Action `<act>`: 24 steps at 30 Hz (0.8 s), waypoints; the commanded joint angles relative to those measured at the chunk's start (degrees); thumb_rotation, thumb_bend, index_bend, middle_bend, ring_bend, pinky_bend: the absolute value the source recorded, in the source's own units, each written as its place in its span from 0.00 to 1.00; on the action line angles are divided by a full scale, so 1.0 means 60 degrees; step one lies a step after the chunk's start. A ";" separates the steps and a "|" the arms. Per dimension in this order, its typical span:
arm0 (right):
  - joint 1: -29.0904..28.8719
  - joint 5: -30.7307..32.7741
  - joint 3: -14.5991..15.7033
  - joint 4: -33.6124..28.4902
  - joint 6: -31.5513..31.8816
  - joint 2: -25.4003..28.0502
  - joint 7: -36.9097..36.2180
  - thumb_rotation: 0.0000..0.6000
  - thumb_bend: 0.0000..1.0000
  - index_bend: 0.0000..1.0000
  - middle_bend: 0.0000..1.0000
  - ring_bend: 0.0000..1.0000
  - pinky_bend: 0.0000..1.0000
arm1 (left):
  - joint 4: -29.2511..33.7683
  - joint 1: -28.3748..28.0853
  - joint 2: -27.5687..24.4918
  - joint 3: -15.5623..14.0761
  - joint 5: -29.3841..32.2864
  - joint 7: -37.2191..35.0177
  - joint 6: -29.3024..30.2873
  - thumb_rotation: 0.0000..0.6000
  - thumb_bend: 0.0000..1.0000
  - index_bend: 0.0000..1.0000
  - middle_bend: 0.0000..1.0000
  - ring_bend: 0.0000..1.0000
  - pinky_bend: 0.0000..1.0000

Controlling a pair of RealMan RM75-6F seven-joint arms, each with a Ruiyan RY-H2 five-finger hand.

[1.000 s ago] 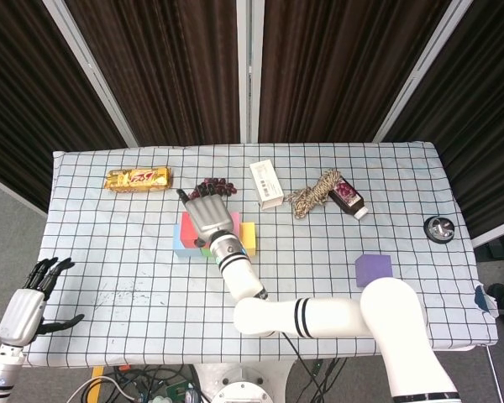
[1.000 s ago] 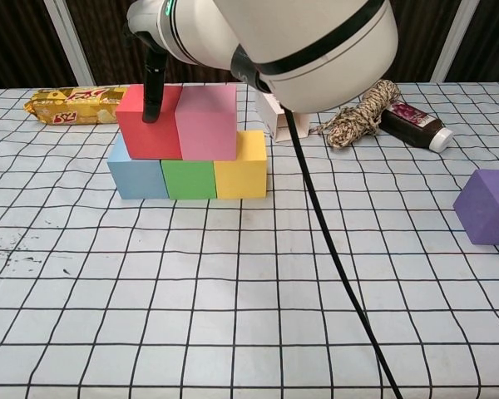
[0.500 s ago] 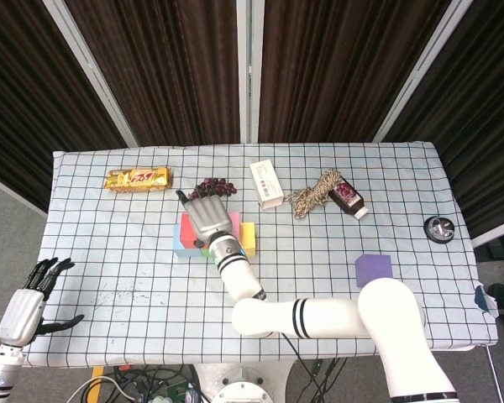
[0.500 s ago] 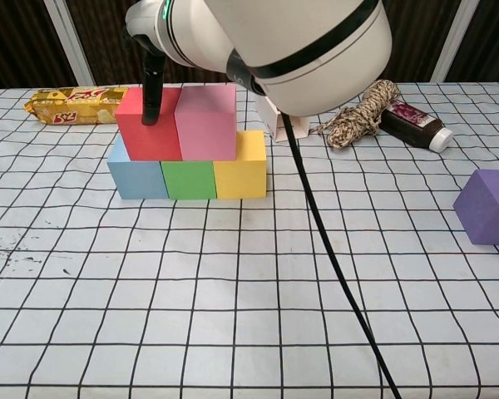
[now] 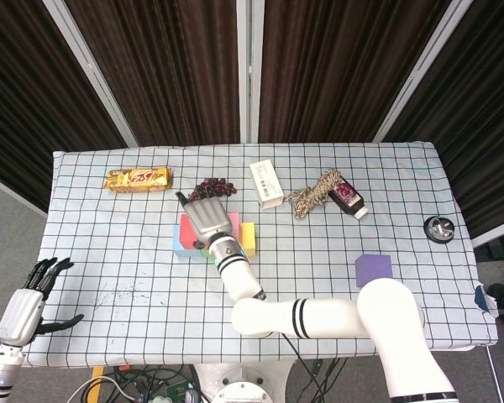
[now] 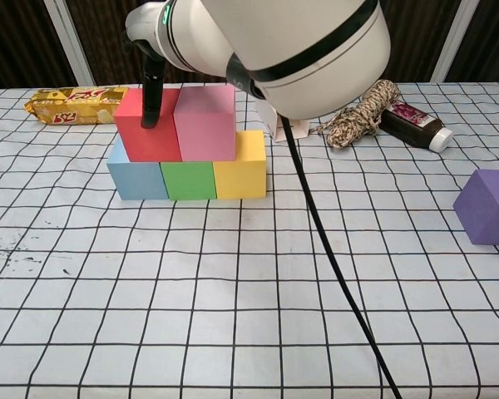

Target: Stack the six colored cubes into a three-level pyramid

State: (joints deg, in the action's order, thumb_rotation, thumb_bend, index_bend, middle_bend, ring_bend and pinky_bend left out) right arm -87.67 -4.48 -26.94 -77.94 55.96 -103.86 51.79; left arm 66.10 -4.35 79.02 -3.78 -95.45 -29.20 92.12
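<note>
Cubes form two levels near the middle of the checked tablecloth (image 6: 233, 332): light blue cube (image 6: 137, 177), green cube (image 6: 189, 179) and yellow cube (image 6: 240, 169) in a row, red cube (image 6: 145, 133) and pink cube (image 6: 205, 123) on top; the purple cube (image 6: 487, 206) sits well apart; the right hand (image 5: 208, 217) lies over the stack, fingers spread, one dark fingertip (image 6: 149, 116) against the red cube; the left hand (image 5: 27, 306) hangs over the table's left edge, fingers apart.

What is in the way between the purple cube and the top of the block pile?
Mostly the robot's own right hand: it rests over the red cube and pink cube, where the purple cube must go. The tablecloth between shows nothing else.
</note>
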 commanded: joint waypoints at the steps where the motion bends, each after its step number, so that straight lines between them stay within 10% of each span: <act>1: 0.0001 0.0045 -0.0001 -0.0030 -0.0086 0.0043 0.0000 1.00 0.12 0.00 0.27 0.04 0.00 | -0.0017 0.0001 0.0007 -0.0002 0.0005 -0.0019 -0.0007 1.00 0.00 0.05 0.15 0.05 0.02; 14: 0.0047 0.0008 -0.0009 -0.0355 -0.0264 0.0317 -0.0205 1.00 0.05 0.00 0.07 0.00 0.00 | -0.0060 0.0011 0.0027 0.0011 0.0024 -0.0055 0.0006 1.00 0.00 0.05 0.15 0.05 0.02; 24: 0.1302 -0.1429 -0.0105 -0.3792 0.0730 0.2556 -0.1104 1.00 0.01 0.00 0.06 0.00 0.00 | 0.0000 0.0022 -0.0048 0.0100 0.0165 -0.0046 -0.0020 1.00 0.00 0.05 0.15 0.05 0.02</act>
State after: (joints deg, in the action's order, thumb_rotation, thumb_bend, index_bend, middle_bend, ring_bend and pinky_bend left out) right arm -83.44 -9.45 -27.63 -93.45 57.16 -94.16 47.30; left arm 66.08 -4.23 78.75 -3.21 -94.48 -29.47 92.00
